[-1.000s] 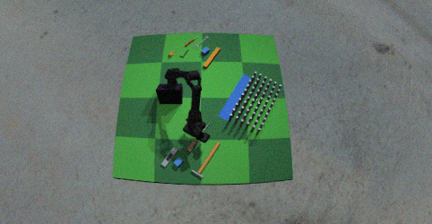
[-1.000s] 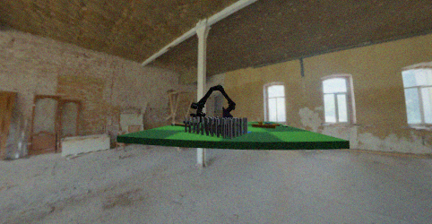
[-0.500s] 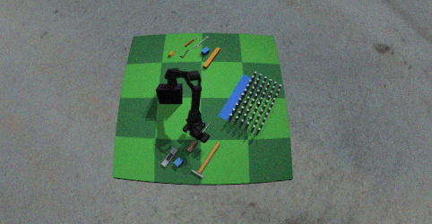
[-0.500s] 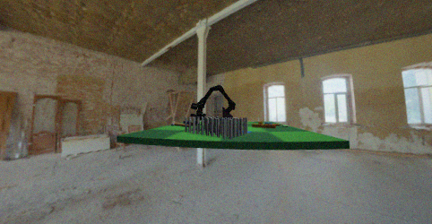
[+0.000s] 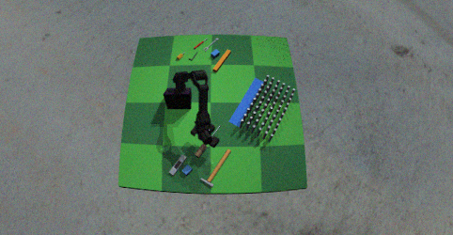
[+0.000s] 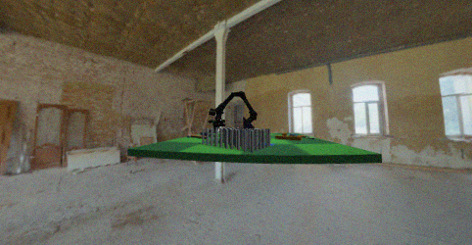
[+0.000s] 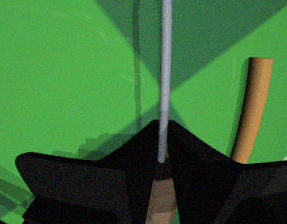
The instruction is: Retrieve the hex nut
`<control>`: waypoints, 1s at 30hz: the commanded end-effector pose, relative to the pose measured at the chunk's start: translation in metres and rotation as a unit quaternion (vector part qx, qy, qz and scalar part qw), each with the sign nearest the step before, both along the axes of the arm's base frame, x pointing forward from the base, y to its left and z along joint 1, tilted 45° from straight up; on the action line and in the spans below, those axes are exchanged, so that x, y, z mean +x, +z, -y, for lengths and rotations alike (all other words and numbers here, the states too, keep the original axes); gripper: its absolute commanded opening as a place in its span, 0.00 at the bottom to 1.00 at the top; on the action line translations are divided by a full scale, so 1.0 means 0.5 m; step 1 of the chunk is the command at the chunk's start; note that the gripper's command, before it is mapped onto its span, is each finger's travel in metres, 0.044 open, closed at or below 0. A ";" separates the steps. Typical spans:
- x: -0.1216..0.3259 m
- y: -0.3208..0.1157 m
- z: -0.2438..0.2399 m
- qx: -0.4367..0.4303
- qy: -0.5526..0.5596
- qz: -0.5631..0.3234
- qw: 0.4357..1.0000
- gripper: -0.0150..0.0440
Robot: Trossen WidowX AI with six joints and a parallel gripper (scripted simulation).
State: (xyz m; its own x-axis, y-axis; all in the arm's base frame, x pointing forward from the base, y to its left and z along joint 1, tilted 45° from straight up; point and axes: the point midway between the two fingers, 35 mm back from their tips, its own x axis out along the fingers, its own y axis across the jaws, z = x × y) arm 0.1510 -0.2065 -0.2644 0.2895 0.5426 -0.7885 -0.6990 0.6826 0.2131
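Observation:
My gripper (image 7: 162, 125) is shut on a tool with a brown handle (image 7: 162, 197) (image 5: 200, 151) and a long thin grey shaft (image 7: 166, 60) (image 5: 215, 131). The fingers close where shaft and handle meet. The shaft points up the wrist view, and its far end is out of that view. The metal spacers (image 5: 277, 99) (image 6: 237, 139) stand upright in rows at the right of the board. The blue taped strip (image 5: 246, 102) lies along their left side. The gripper is well to the left of both. I cannot make out the nut among the spacers.
A hammer (image 5: 219, 166) (image 7: 256, 105) lies to the right of the gripper. A grey tool (image 5: 178, 165) and a blue block (image 5: 187, 170) lie near the front edge. An orange bar (image 5: 222, 60), another blue block (image 5: 215, 53), a red screwdriver (image 5: 199, 44) and a wrench (image 5: 210, 44) lie at the back.

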 end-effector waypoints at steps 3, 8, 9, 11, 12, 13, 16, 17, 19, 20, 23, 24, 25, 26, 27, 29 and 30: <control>0.002 0.018 0.027 -0.009 0.002 0.001 1.000 0.25; 0.006 0.032 0.010 0.001 -0.040 -0.041 0.998 0.25; 0.007 0.035 0.006 0.003 -0.050 -0.051 0.997 0.25; 0.008 0.041 -0.002 0.006 -0.070 -0.070 0.995 0.25; 0.009 0.044 -0.007 0.008 -0.080 -0.080 0.994 0.25; 0.010 0.047 -0.011 0.010 -0.090 -0.089 0.992 0.25; 0.011 0.057 -0.024 0.015 -0.120 -0.117 0.986 0.25; 0.012 0.060 -0.028 0.016 -0.130 -0.126 0.983 0.25; 0.012 0.066 -0.037 0.018 -0.151 -0.144 0.978 0.25; 0.012 0.070 -0.041 0.020 -0.161 -0.153 0.975 0.25; 0.013 0.077 -0.051 0.022 -0.185 -0.173 0.967 0.25; 0.013 0.077 -0.052 0.022 -0.187 -0.175 0.967 0.25; 0.013 0.077 -0.052 0.022 -0.187 -0.175 0.967 0.25; 0.013 0.077 -0.052 0.022 -0.187 -0.175 0.967 0.25; 0.013 0.077 -0.052 0.022 -0.187 -0.174 0.967 0.25; 0.013 0.075 -0.054 0.022 -0.187 -0.174 0.967 0.25; 0.014 0.073 -0.055 0.022 -0.187 -0.174 0.967 0.25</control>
State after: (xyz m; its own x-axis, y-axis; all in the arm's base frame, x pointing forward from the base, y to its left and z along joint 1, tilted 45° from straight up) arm 0.1588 -0.1818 -0.2272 0.1976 0.4869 -0.8508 -0.2941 0.8574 0.4224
